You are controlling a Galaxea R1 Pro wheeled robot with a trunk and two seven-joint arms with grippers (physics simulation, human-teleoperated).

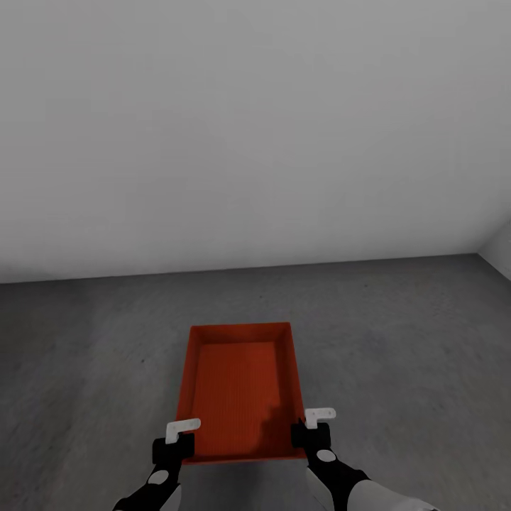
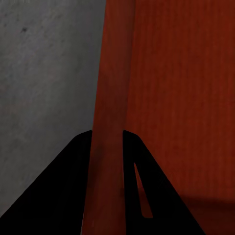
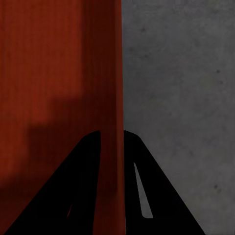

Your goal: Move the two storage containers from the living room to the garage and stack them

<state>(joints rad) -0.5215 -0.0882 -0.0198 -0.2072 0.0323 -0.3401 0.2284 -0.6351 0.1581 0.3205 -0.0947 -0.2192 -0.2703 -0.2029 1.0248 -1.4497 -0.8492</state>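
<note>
Item: one orange-red storage container (image 1: 241, 387), open-topped and empty, in the garage, over the dark grey concrete floor (image 1: 397, 341) in front of a plain pale wall (image 1: 255, 142); whether its base rests on the floor or hangs just above it cannot be told. Long axis: runs straight away from the robot toward the wall, near short edge closest to the trunk. Grip: left gripper (image 1: 174, 443) at the near left corner, right gripper (image 1: 310, 429) at the near right corner, both equally near, one on each long wall. In the left wrist view the dark fingers (image 2: 63, 196) straddle the container's wall, one inside and one outside, closed down onto it; the right wrist view shows the same, fingers (image 3: 161, 196) pinching the right wall with floor on the outer side. Arm pose: both forearms low, reaching forward and slightly inward, roughly symmetrical. Judgement: this bin looks like the bottom one of the stack, being set down; the second is still to come.
</note>
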